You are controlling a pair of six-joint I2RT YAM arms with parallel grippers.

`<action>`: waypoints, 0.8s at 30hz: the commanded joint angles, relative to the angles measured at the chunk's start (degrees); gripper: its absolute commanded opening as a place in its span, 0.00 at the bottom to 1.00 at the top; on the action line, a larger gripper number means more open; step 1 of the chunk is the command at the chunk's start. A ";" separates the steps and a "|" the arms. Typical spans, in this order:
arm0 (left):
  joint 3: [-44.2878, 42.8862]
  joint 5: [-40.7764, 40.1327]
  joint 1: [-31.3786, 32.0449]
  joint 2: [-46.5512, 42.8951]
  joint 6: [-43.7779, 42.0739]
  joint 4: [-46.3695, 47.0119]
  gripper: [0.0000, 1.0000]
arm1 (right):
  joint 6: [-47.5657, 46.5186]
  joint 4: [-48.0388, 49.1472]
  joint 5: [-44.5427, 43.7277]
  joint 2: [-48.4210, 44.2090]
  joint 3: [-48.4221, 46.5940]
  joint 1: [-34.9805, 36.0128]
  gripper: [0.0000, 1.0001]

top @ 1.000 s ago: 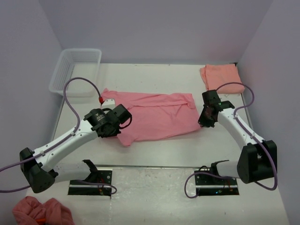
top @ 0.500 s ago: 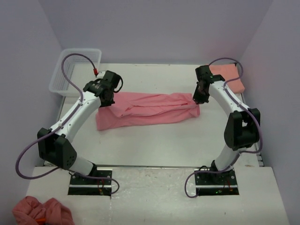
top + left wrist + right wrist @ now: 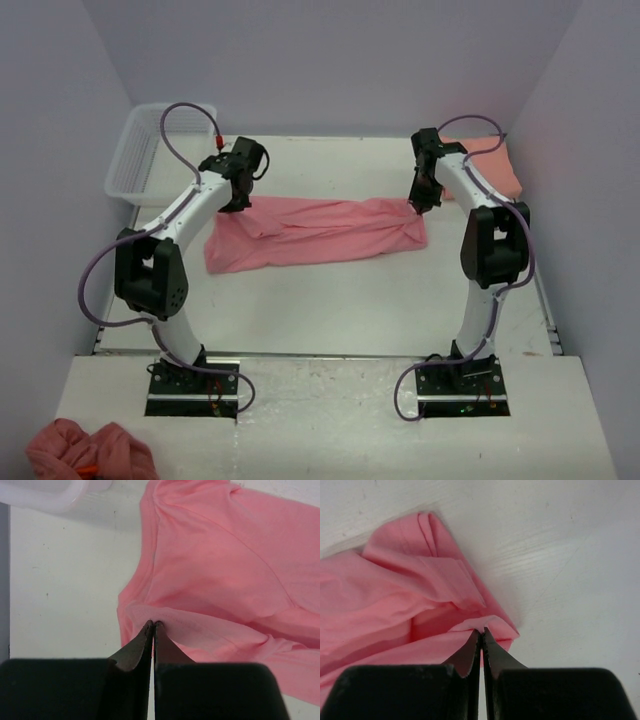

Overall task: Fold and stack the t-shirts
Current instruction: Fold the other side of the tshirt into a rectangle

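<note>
Nearest of all, well to the near side of the basket (image 3: 135, 192), a crumpled pink cloth (image 3: 90, 450) is seen on the front ledge; whether it is another shirt cannot be told. Farther in, on the table (image 3: 330, 310), the rose-pink t-shirt (image 3: 320, 232) is laid as a long band that starts just to the near right of the basket and runs away from it to the right. It appears doubled lengthwise, with soft ridges and creases along its length. A wider, looser flap is seen at the end closest to the basket, and a bunched sleeve hem at the other end.

The left gripper (image 3: 153, 625) is clamped on a small pinch of the shirt's near edge, being folded over, at the basket end, with fabric caught between its pressed-together fingertips. The right gripper (image 3: 482, 629) is clamped likewise on that edge's corner at the end away from the basket. Both ends are probably held at once so that the thin cotton is kept taut and the fold is set down straight rather than sagging in the middle. The crosswise folds and the stacking are judged not yet done.

Farthest back, level with the basket but well to its right, the salmon-orange t-shirt (image 3: 497, 170) is seen as a compact, folded-looking square, partly hidden by the right arm. It is likely placed there as the base of the stack.
</note>
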State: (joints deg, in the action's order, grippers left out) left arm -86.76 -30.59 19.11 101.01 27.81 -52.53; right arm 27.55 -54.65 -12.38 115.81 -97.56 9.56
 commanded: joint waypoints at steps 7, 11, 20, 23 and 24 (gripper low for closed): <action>-3.42 -0.08 -1.89 3.93 -3.29 4.80 0.00 | -2.85 -2.83 -0.97 5.82 -9.75 -0.86 0.08; -2.72 -2.71 -1.89 3.76 -3.12 7.26 0.26 | -4.52 -2.04 -1.41 7.59 -12.57 -0.95 0.51; 5.55 -8.97 2.50 -13.71 -9.61 25.98 0.57 | -7.42 2.01 -4.05 -1.18 -12.92 0.19 0.87; 3.45 1.12 3.74 -13.22 -9.72 20.06 0.40 | -7.51 2.09 -3.35 -4.35 -9.42 1.94 0.86; 2.14 6.37 4.43 -12.34 -8.23 18.10 0.26 | -7.51 3.23 -1.61 -6.80 -7.84 2.39 0.83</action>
State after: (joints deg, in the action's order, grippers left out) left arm -82.13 -32.73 22.28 88.68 20.47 -34.22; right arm 21.28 -53.60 -14.44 117.23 -106.98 9.82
